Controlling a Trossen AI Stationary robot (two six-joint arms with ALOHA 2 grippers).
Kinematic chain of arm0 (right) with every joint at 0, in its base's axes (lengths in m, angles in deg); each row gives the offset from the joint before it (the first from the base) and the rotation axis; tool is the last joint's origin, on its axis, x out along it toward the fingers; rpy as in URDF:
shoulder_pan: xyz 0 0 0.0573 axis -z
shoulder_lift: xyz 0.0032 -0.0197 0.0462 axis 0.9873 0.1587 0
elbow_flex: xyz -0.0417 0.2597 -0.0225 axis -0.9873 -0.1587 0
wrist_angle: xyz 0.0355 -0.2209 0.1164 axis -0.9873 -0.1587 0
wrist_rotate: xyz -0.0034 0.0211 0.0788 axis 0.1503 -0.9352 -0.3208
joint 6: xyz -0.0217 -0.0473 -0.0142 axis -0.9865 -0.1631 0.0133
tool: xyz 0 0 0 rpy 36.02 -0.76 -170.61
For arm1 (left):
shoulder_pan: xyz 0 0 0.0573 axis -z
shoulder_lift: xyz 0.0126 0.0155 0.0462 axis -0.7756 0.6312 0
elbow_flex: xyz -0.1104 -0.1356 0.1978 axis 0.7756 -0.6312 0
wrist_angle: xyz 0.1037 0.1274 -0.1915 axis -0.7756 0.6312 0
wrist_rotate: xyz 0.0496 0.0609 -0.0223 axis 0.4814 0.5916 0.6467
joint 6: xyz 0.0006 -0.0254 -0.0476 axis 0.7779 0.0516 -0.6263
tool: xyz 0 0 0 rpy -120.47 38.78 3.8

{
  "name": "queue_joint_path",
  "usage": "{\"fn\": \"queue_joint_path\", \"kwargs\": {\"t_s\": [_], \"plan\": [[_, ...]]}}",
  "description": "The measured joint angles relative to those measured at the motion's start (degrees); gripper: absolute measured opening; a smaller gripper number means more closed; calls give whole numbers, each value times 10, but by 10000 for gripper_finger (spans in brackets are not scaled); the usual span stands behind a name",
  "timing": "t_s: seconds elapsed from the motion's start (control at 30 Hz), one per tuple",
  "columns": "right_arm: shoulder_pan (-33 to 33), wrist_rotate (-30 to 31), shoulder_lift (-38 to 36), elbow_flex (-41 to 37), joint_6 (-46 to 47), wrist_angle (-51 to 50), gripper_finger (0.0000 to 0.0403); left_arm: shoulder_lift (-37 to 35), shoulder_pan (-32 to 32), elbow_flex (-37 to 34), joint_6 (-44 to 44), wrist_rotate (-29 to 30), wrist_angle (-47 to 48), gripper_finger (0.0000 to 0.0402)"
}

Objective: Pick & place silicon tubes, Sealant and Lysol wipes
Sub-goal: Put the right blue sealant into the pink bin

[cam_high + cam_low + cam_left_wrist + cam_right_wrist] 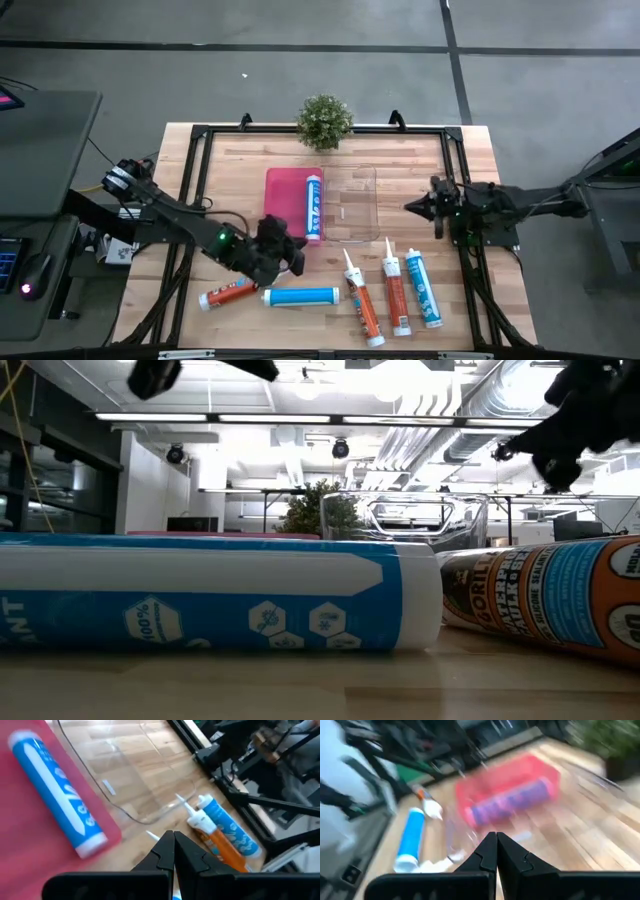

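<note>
A pale wooden bench [230, 150] stands on a grey concrete floor [300, 80] crossed by dark seams. Beyond it, long strip lights [250, 417] and silver ducts [500, 410] run under a white ceiling.

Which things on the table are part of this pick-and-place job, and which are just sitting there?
Job:
blue tube in the red tray
clear tray
loose tubes along the near edge
blue tube
orange tube

Bystander:
potted plant

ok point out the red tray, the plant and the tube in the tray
red tray [283, 195], high view, bare left part of its floor
plant [324, 121], high view, middle of the foliage
tube [313, 208], high view, middle of its blue body
</note>
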Motion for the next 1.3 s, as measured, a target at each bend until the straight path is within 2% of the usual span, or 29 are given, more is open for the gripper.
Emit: {"fn": "queue_joint_path", "kwargs": {"t_s": [0.2, 0.33, 0.43, 0.5, 0.6, 0.87, 1.0, 1.13, 1.23, 1.3], "plan": [[0, 34, 118, 211, 176, -348, 0, -34, -27, 11, 84, -16, 87, 0], [-2, -24, 219, 303, 296, -499, 0, -81, -36, 10, 123, -12, 177, 0], [-16, -81, 281, 329, 386, -562, 0, -125, -37, 11, 139, 10, 236, 0], [-40, -115, 312, 330, 427, -569, 0, -151, -37, 10, 140, 15, 276, 0], [-95, -135, 345, 327, 503, -559, 0, -191, -37, 10, 151, 21, 327, 0], [-300, -121, 406, 327, 758, -469, 0, -262, -19, 7, 198, 42, 396, 0], [-387, -95, 461, 327, 834, -433, 0, -291, -7, -10, 218, 47, 410, 0], [-421, -128, 527, 327, 850, -405, 0, -332, -6, -45, 226, 43, 412, 0], [-423, -176, 557, 327, 855, -378, 0, -361, -7, -67, 226, 33, 411, 0], [-422, -186, 570, 327, 869, -349, 2, -380, -7, -78, 225, 23, 412, 0]]}}
